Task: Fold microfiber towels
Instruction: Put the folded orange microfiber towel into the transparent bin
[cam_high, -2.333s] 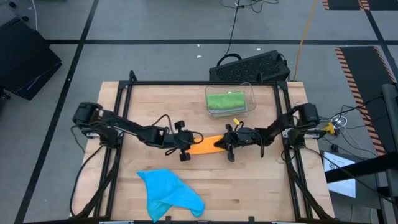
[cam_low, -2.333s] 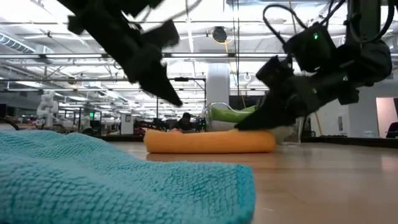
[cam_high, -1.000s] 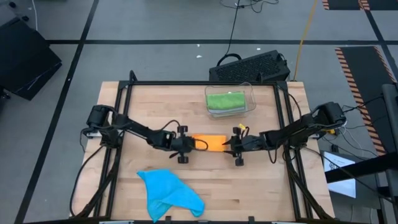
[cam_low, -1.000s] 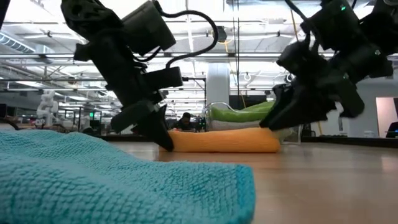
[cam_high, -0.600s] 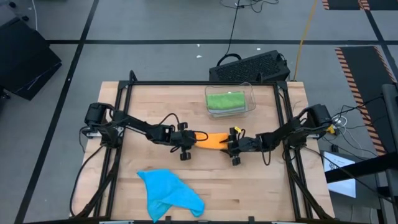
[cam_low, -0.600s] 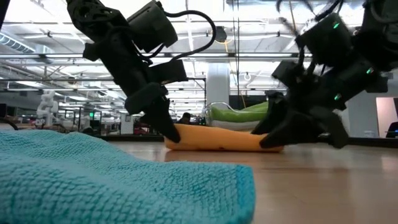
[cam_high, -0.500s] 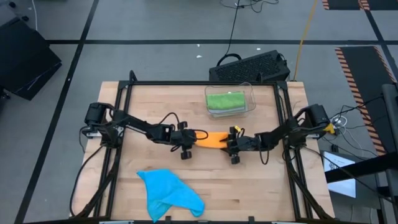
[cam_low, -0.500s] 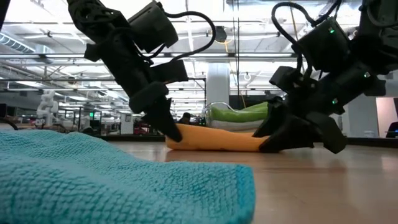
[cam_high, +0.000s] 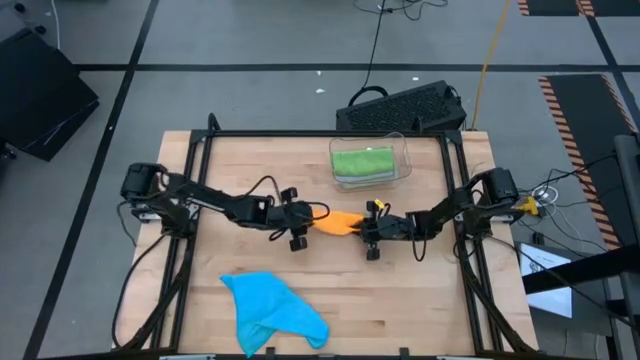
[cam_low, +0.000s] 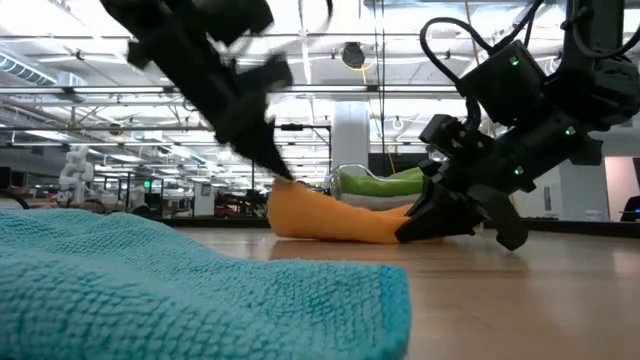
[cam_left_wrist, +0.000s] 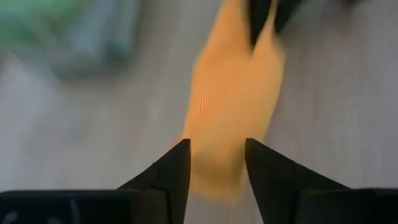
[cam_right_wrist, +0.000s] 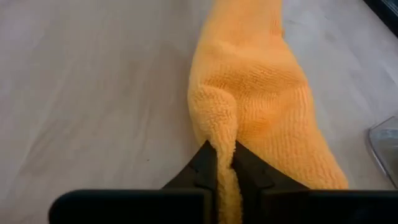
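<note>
An orange microfiber towel (cam_high: 340, 220), folded into a narrow strip, lies at the table's middle between my two grippers. My left gripper (cam_high: 308, 213) is at its left end, and the cloth fills the gap between its fingers in the left wrist view (cam_left_wrist: 217, 146). My right gripper (cam_high: 362, 226) is shut on its right end (cam_right_wrist: 222, 149). In the low view the towel (cam_low: 330, 220) rises at its left end and rests on the wood at its right. A blue towel (cam_high: 275, 308) lies crumpled near the front edge. My left gripper has the orange towel's left end (cam_left_wrist: 217, 171) between its two fingers, coming slanting down from the table's left, along the strip. That end is lifted off the wood (cam_low: 285, 195). How many layers it has, I cannot tell. My right gripper pinches a raised ridge of cloth (cam_right_wrist: 221, 127) at the towel's right end between its two fingers. It comes low and slanting down from the table's right, along the strip. That end stays down on the table.
A clear plastic bin (cam_high: 400, 165) at the far middle holds a folded green towel (cam_high: 362, 162). A black case (cam_high: 400, 108) lies beyond the table's far edge. The blue towel (cam_low: 180, 290) fills the low view's foreground. Bare wood lies at the front right.
My left gripper has risen, carrying the orange towel's left end up off the table. My right gripper has sunk and moved toward the table's left, at the towel's right end. The strip, flat and long before, is now shorter and bunched, slanting up at its left.
</note>
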